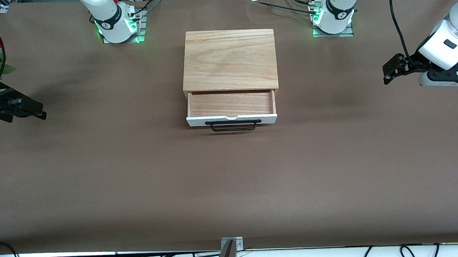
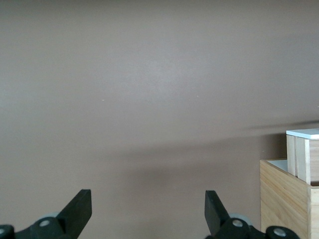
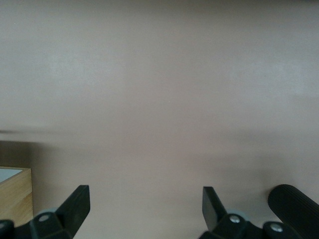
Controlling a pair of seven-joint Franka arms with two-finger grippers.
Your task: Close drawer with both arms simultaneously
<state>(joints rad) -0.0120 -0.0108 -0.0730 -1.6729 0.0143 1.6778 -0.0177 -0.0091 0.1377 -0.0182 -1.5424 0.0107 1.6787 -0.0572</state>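
Sticking out open from the oak box point(image 1: 230, 59) at mid-table point(image 1: 232, 176), drawer point(image 1: 230, 104), handle point(image 1: 233, 125) nearest the camera; hovering over the table's ends, well apart from it, left pincer point(image 1: 390, 73) and right pincer point(image 1: 37, 110), fingers spread

The drawer point(image 1: 231, 106), a shallow, empty wooden tray with a white front panel and a black wire bar handle, stands pulled open at the frame's center, just below its light-oak box. Both arms hang apart from it: left gripper point(image 1: 389, 71) at the right edge, right gripper point(image 1: 33, 110) at the left edge, fingers spread.
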